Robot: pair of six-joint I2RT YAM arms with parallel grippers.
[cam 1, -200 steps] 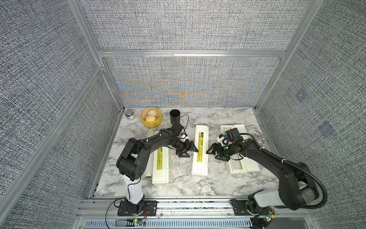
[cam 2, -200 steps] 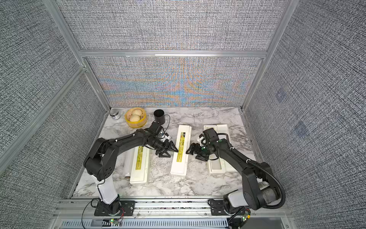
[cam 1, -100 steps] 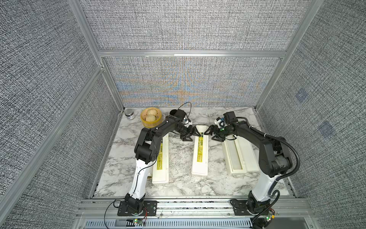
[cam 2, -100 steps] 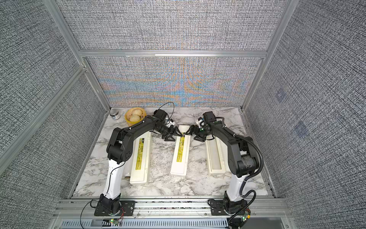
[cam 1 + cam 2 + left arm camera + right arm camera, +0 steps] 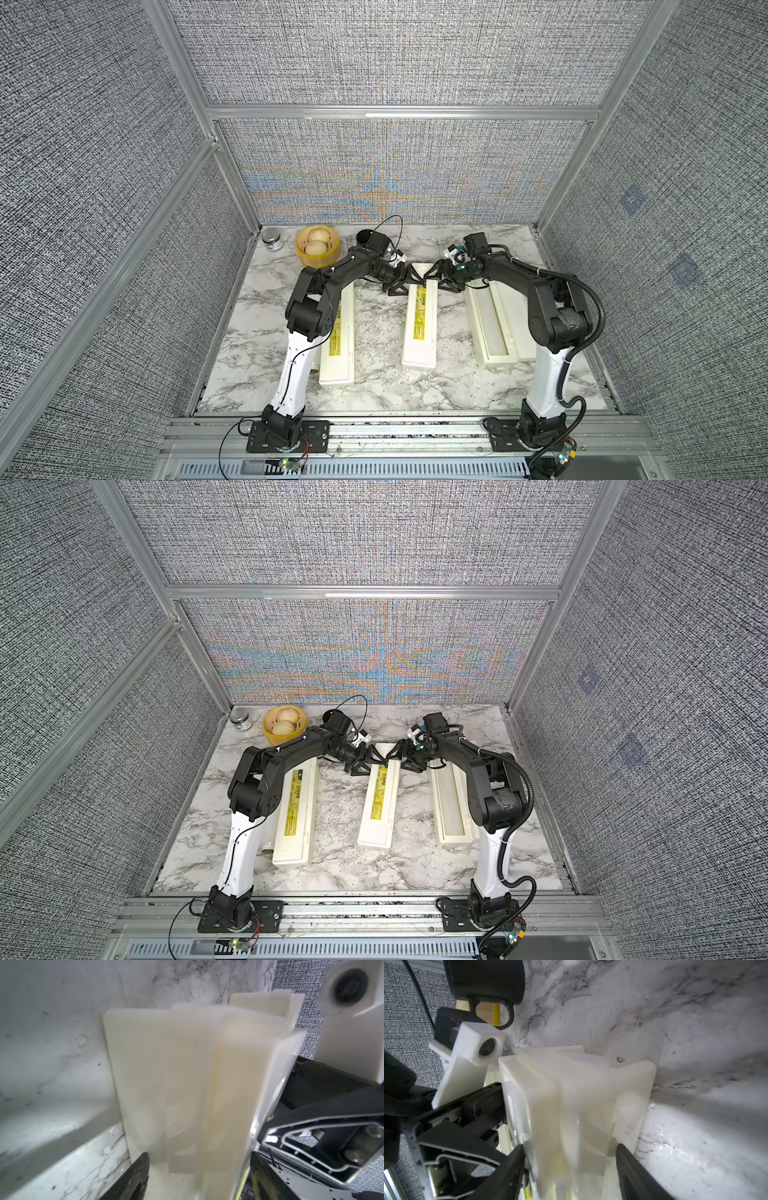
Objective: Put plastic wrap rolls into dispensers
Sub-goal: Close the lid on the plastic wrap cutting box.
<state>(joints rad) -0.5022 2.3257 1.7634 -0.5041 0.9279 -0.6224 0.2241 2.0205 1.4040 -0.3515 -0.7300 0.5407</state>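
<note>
Three cream boxes lie on the marbled tabletop (image 5: 374, 328) between grey woven walls (image 5: 395, 62). The left box (image 5: 338, 336) and middle box (image 5: 420, 324) are shut, their yellow label print too small to read. The right box (image 5: 492, 328) is open. One roll (image 5: 268, 847) peeks out beside the left box. My left gripper (image 5: 404, 279) and right gripper (image 5: 436, 277) straddle the middle box's upper end, jaws apart. I cannot tell whether they grip it.

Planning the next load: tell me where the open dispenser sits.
In both top views the open dispenser lies on the table's right side, right of the middle dispenser and beside the right arm.
</note>
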